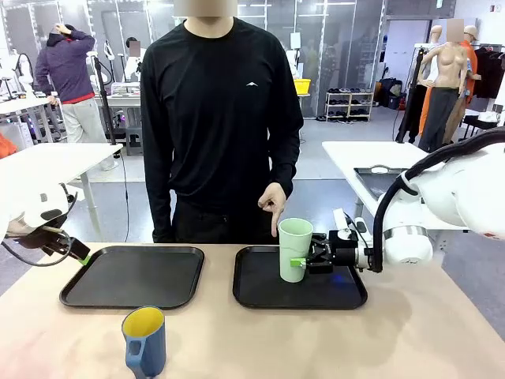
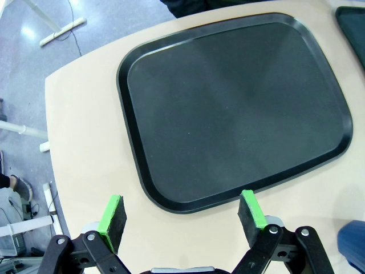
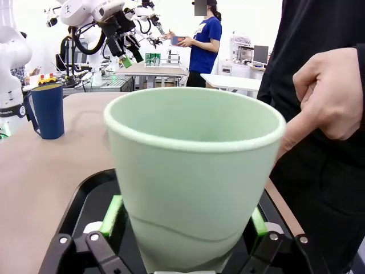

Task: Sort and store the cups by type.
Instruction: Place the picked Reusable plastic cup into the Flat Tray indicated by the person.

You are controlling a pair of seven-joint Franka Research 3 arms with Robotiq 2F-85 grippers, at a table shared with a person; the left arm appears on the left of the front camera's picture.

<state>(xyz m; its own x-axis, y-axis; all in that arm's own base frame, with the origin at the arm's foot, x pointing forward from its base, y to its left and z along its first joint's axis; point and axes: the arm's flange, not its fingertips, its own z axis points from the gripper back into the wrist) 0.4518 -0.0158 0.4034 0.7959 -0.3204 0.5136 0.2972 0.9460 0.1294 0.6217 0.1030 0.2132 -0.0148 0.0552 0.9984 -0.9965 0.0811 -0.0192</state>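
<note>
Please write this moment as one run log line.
right gripper: shut on tumbler, at right tray | left gripper: open, empty | mug: on table

Mint tumbler (image 1: pixel 295 238), blue mug (image 1: pixel 145 344) — yellow inside

Mint tumbler (image 3: pixel 194 171) base cut off by the picture's bottom edge; blue mug (image 2: pixel 352 245) cropped to a sliver in the left wrist view.

Bright even overhead light, soft shadows — sharp frames, wide-angle wrist distortion
</note>
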